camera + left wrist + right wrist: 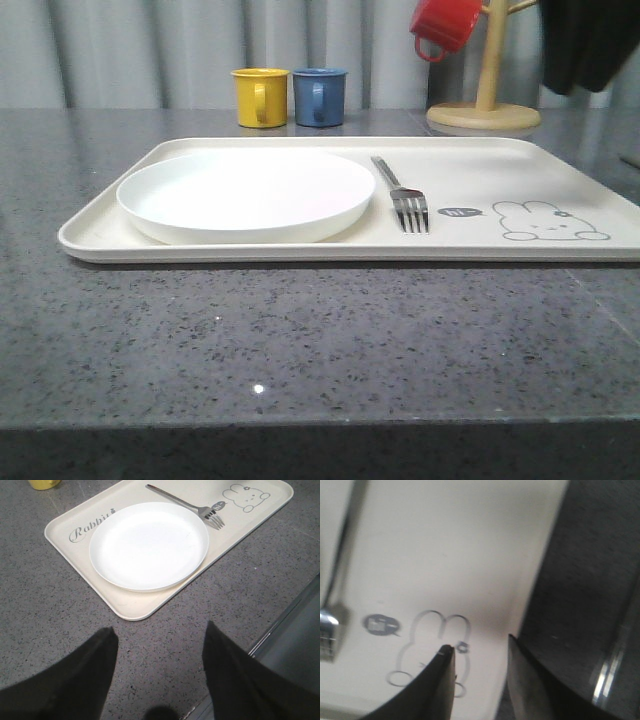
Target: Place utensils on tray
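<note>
Dark speckled grey stone table [300, 340] lies nearest in the front view, bare in front of the large flat cream rectangular tray [250, 252] with rounded corners and low rim. On the tray: a round white plate [245, 193] toward its left end, and a slim shiny silver four-tined fork [402, 195] just right of the plate, tines toward the tray's near rim, handle angled toward its far rim. Fork lies flat, close beside the plate rim; touching or not, cannot tell. Grey rabbit drawing [548, 222] sits right of the fork, a small grey speech bubble [459, 212] between them.

Left gripper [159, 635] is over bare table off the tray's near rim, dark fingers [95, 665] spread wide, nothing between them; fork well apart from it, across the plate. Right gripper [476, 649] hangs above the tray's rabbit end, fingers parted and empty, one tip over the rabbit, the other over the tray rim; fork [331, 622] near, just past the speech bubble, picture blurred.

Beyond the tray's far rim: yellow mug [260, 97], blue mug [319, 96], wooden mug stand [485, 100] with a red mug [443, 26] hanging.
</note>
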Robot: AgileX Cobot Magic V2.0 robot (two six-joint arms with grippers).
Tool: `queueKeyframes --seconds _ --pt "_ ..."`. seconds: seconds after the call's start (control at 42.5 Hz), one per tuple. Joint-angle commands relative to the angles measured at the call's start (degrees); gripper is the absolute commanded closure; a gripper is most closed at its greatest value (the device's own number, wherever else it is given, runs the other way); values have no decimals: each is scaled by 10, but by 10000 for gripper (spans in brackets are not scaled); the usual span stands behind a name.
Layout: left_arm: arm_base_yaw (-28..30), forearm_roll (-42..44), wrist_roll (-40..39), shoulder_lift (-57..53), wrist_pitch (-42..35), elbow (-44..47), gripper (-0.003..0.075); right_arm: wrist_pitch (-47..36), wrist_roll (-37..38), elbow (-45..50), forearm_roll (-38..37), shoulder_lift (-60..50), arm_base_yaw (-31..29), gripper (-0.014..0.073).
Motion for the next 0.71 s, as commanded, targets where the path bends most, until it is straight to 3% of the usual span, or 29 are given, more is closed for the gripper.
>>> queueKeyframes --seconds 0.0,0.282,0.683 --pt "-5 1 -5 2 -38 -15 332 -3 -51 17 18 -36 -63 300" --pt "-5 1 -5 2 -38 -15 332 -20 -80 75 35 -26 -184 300" --pt "-5 1 -5 2 -38 -15 332 -63 -81 76 58 33 -202 302"
